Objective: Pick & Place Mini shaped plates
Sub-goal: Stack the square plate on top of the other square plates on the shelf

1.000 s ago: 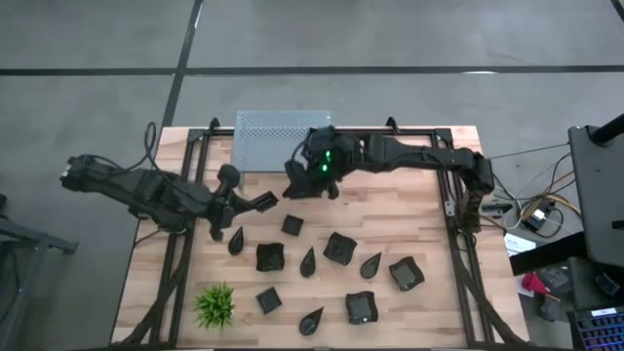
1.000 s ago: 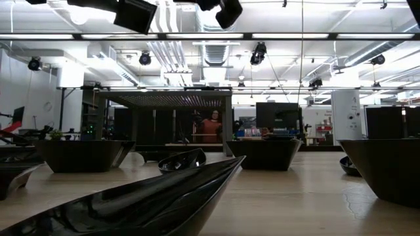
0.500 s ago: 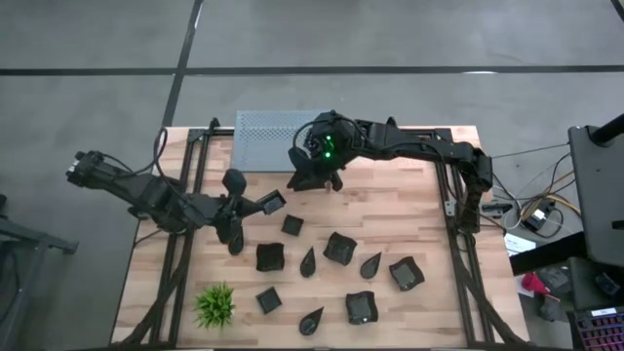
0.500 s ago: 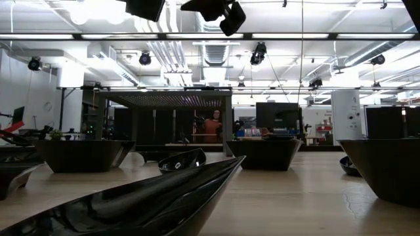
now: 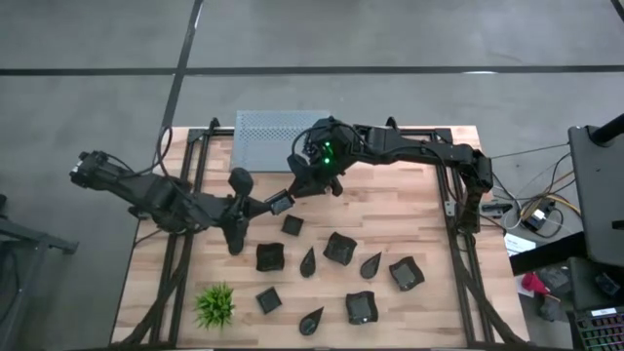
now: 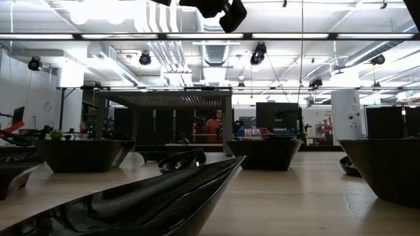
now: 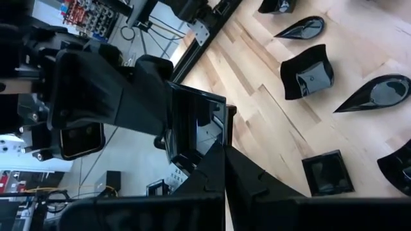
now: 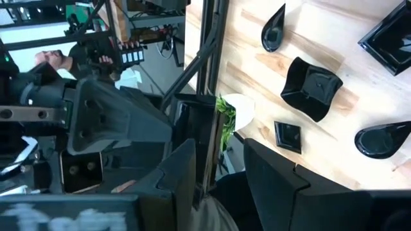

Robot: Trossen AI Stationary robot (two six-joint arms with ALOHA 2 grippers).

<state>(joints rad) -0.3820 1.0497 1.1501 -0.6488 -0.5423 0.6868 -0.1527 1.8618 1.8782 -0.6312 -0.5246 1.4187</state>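
Nearest, beside the plant (image 5: 214, 305), the mini shaped plates (image 5: 270, 256) lie loose on the worktop (image 5: 409, 210), fanning out from the plant toward the side of the right arm's base; they are a mix of square and teardrop dishes, all resting hollow side up. The teardrop plate closest to the plant (image 5: 312, 320) has its long axis slanted, with the tip aimed away from the plant and toward the worktop's far edge; the two teardrops beyond it aim roughly the same way.

Farther from the plant, above the bare boards, the left tool (image 5: 268, 205) is pressed together on the rim of the held plate (image 5: 281, 203), a small square dish lifted clear of the worktop; it stands on edge rather than flat. Being square, it has no real long axis; in the left wrist view its hollow faces back toward that arm. This pose probably offers its free rim to the other arm; the right tool (image 5: 295, 188) meets it from the far side, fingers spread to either side of that rim; whether they touch it cannot be told. It looks like a handover.

Farthest from the plant sits a grey perforated tray (image 5: 278, 127), likely the drop-off.
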